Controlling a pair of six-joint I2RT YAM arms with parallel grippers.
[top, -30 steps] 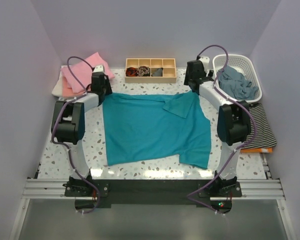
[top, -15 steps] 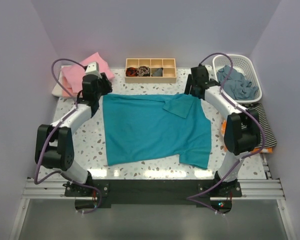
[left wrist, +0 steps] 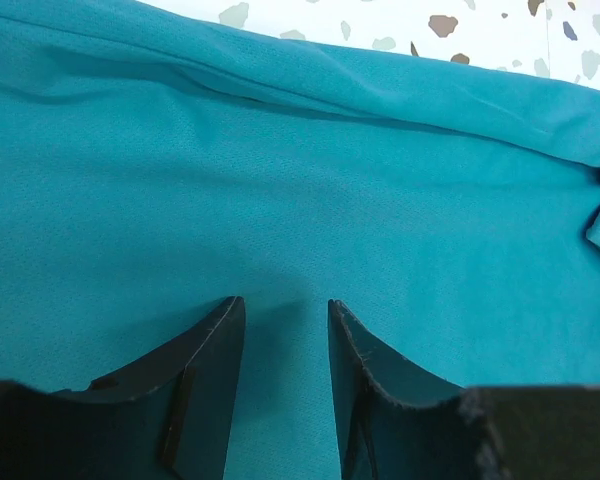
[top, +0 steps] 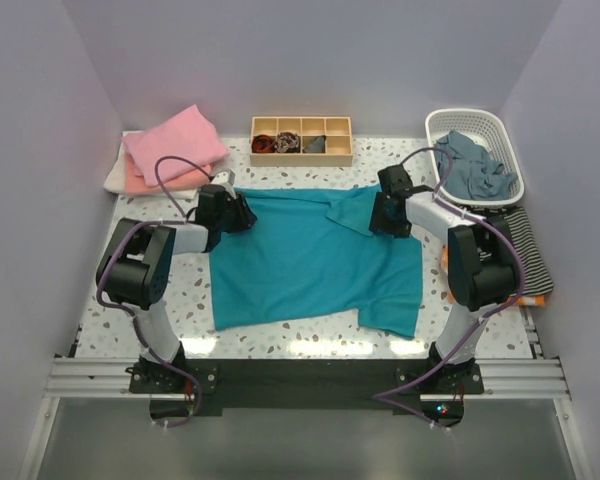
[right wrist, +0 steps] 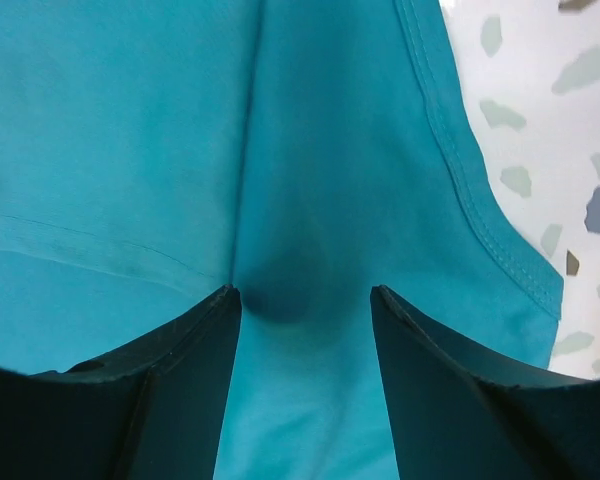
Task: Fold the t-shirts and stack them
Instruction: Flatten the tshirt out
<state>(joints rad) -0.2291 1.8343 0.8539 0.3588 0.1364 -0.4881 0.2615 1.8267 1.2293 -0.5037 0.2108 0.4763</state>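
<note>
A teal-blue t-shirt (top: 310,262) lies spread on the table, with its far right sleeve folded in over the body. My left gripper (top: 242,212) is low over the shirt's far left corner, open, with flat teal cloth (left wrist: 310,180) between and under the fingers. My right gripper (top: 380,218) is low over the folded-in sleeve (right wrist: 340,190), open, tips pressing near a crease. A folded pink shirt (top: 172,145) tops a stack at the far left, with peach and white folded edges (top: 116,180) under it.
A wooden compartment box (top: 301,140) stands at the far middle. A white basket (top: 429,130) with grey-blue clothes (top: 475,168) is at the far right. A striped cloth (top: 528,250) lies at the right edge. Bare speckled table (top: 190,290) shows left of the shirt.
Both arms have swung in from the far corners and dropped onto the teal shirt: the left gripper to its far left corner, the right gripper to the folded sleeve.
</note>
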